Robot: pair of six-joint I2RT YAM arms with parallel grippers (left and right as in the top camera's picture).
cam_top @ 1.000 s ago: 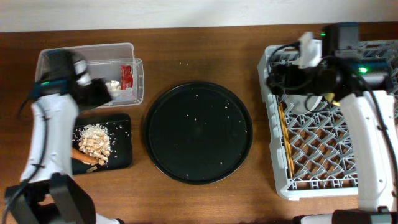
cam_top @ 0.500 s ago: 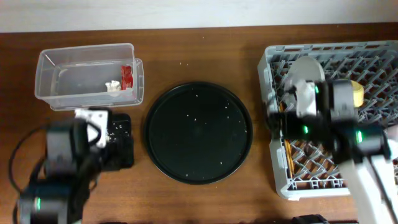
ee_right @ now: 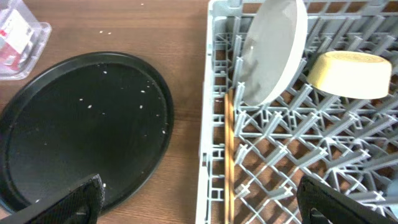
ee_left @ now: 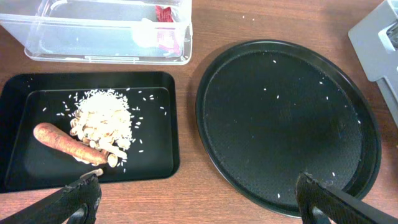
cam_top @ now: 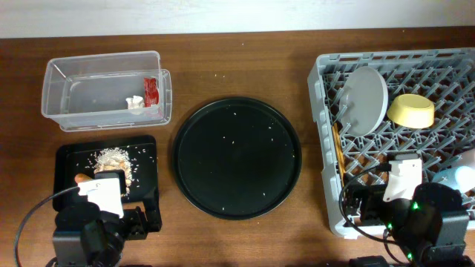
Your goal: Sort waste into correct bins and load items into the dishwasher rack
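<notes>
Step in hand: we judge the sorting and loading all but done, so what remains is parking both arms (and checking for leftovers).
Left gripper (ee_left: 198,188): fingers spread wide, nothing between them, over the near right part of the flat black tray (cam_top: 236,157).
Right gripper (ee_right: 200,190): fingers wide apart and empty, over the dishwasher rack's near left part.
Doing it well: we would keep both arms high and pulled in, so no finger clips the flat black tray (ee_left: 152,140) or the dishwasher rack (cam_top: 326,148).
Left of the round tray: carrot (ee_left: 65,142) and nut-shell scraps (ee_left: 102,121) in the flat tray, just ahead of the left fingers.
Far left of the round tray: clear tub (cam_top: 104,58) holding the red wrapper (cam_top: 151,90) and white paper (cam_top: 134,103).
Right of the round tray: the rack holds the grey plate (cam_top: 365,100) on edge, the yellow bowl (cam_top: 410,110) and the chopsticks (ee_right: 228,155).
Cups: a pale bluish round thing (cam_top: 464,176) at the rack's far side may be the blue cup; we cannot find the pink one.
Leftovers: only white specks on the round tray.
</notes>
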